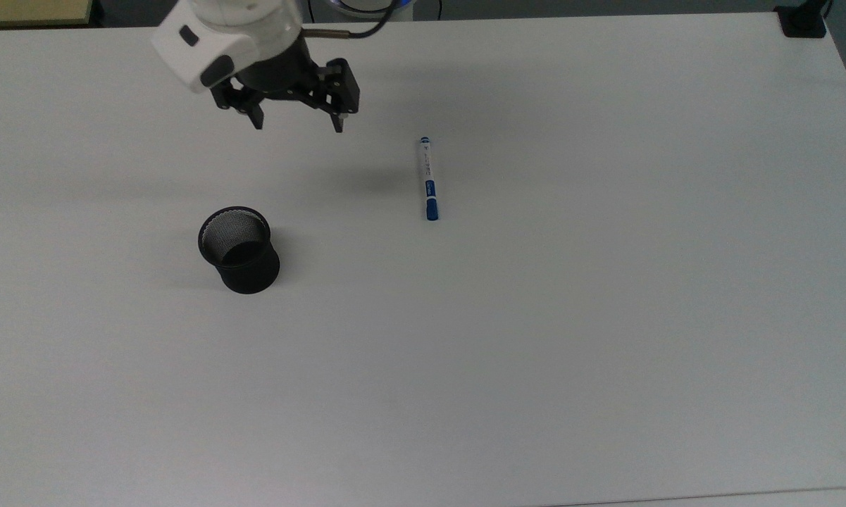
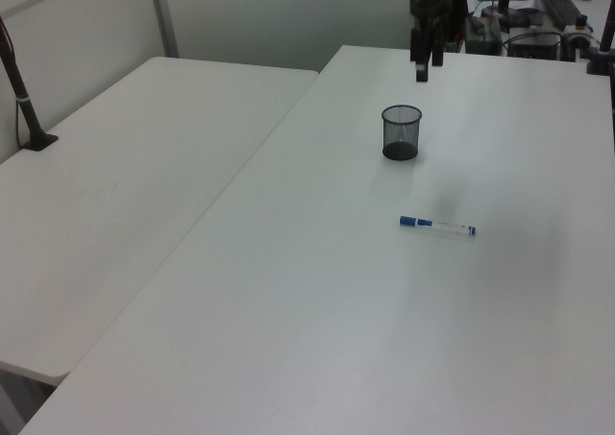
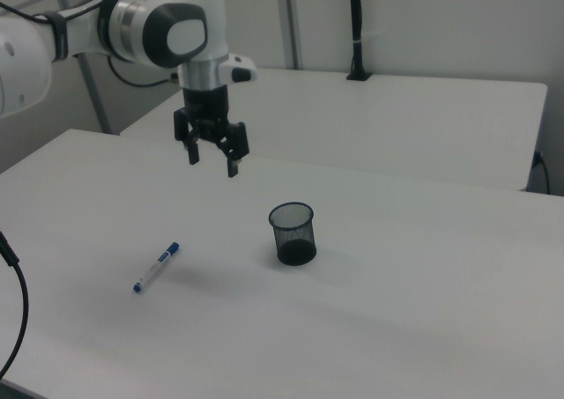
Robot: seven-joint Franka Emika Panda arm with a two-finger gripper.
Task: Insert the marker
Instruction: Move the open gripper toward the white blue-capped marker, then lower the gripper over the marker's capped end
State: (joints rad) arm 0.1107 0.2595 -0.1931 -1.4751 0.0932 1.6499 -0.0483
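The marker [image 1: 429, 179], white with a blue cap, lies flat on the white table [image 1: 606, 317], also seen as the marker [image 2: 437, 226] and the marker [image 3: 157, 266]. A black mesh cup [image 1: 239, 249] stands upright and empty, in the top view's left half; the same cup [image 2: 401, 132] and cup [image 3: 293, 232] appear from the sides. My gripper [image 1: 297, 127] hangs open in the air, with nothing between its fingers, in the top view left of the marker and beyond the cup. The gripper [image 3: 211, 163] is well above the table, as is the gripper [image 2: 427, 66].
A second white table [image 2: 115, 214] adjoins on the left view's left. A black clamp post [image 1: 803, 20] sits at the top view's upper right corner. Equipment and cables [image 2: 528, 22] crowd the far edge in the left view.
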